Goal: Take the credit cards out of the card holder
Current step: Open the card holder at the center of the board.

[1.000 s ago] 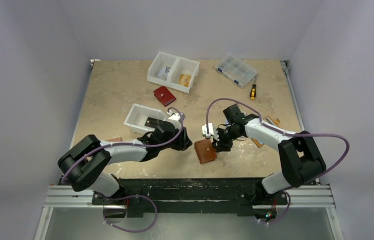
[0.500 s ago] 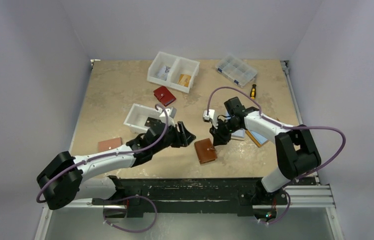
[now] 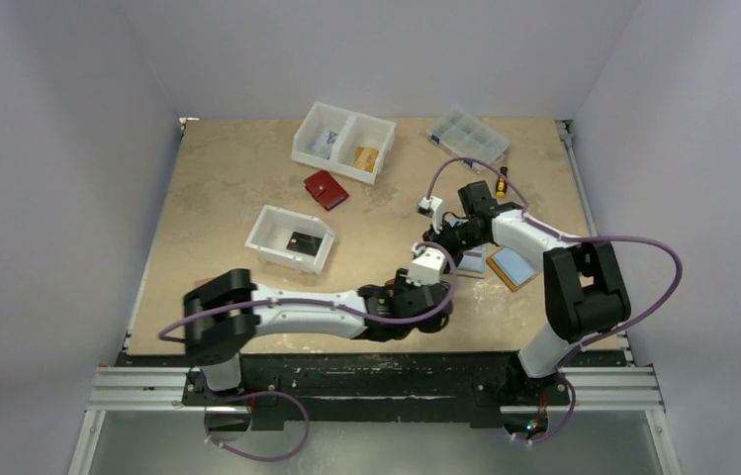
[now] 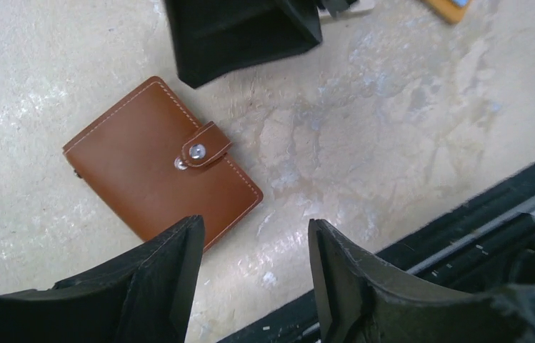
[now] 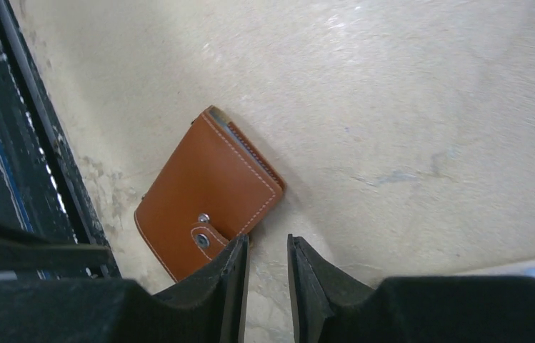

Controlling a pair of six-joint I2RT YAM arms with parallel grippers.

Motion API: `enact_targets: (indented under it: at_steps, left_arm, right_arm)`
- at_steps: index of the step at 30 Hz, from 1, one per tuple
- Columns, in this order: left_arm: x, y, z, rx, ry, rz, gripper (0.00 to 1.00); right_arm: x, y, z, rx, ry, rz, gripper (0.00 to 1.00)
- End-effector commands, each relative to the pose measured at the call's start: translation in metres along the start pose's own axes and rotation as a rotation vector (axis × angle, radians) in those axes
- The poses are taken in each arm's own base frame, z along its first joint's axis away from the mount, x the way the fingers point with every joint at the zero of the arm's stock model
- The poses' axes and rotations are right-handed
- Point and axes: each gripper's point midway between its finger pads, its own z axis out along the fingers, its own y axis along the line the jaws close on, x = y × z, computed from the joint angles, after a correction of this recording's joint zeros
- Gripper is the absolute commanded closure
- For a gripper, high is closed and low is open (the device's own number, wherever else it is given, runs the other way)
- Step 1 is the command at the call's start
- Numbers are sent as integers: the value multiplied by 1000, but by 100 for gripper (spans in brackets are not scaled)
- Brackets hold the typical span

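The brown card holder [image 4: 161, 168] lies folded shut on the table, its snap tab [image 4: 206, 145] up, with two metal studs showing. It also shows in the right wrist view [image 5: 207, 193]. In the top view my left arm covers it. My left gripper [image 4: 253, 243] [image 3: 414, 305] is open and empty, hovering just above the holder's near corner. My right gripper [image 5: 264, 250] [image 3: 432, 237] is empty, its jaws a narrow gap apart, a little beyond the holder. Card edges show at the holder's open side. One dark card [image 3: 302, 240] lies in a small white tray [image 3: 272, 230].
A red wallet [image 3: 325, 189], a two-part white bin [image 3: 342, 142], a clear organiser box [image 3: 465, 137] and a screwdriver [image 3: 501, 181] lie farther back. An open tan holder with a blue panel [image 3: 510, 265] lies at the right. The black front rail [image 4: 464, 229] runs close by.
My left arm has swung right and now reaches over the brown holder. My right gripper has moved a little farther back.
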Motion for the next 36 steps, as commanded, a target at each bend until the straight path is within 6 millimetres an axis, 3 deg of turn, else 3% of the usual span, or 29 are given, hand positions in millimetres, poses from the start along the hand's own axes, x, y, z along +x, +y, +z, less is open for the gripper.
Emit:
enact_targets:
  at_steps: [1, 9, 20, 23, 28, 33, 36]
  left_arm:
    - [5, 7, 11, -213, 25, 161, 40]
    - [22, 0, 37, -297, 90, 221, 37]
    - [40, 16, 57, -441, 123, 273, 45]
    - [36, 25, 54, -492, 95, 275, 53]
    - [29, 36, 47, -534, 69, 285, 78]
    - [9, 31, 34, -489, 15, 247, 96]
    - [-7, 30, 19, -435, -30, 183, 100]
  right_arm:
    - [-19, -13, -13, 2, -103, 78, 67]
    - [-12, -33, -23, 31, -137, 140, 66]
    - [-9, -35, -23, 23, -138, 152, 66]
    - [-9, -34, -23, 22, -138, 149, 66]
    - [-8, -33, -23, 19, -135, 143, 66]
    - [-7, -33, -26, 27, -129, 117, 66]
    - [-5, -28, -29, 18, -122, 78, 65]
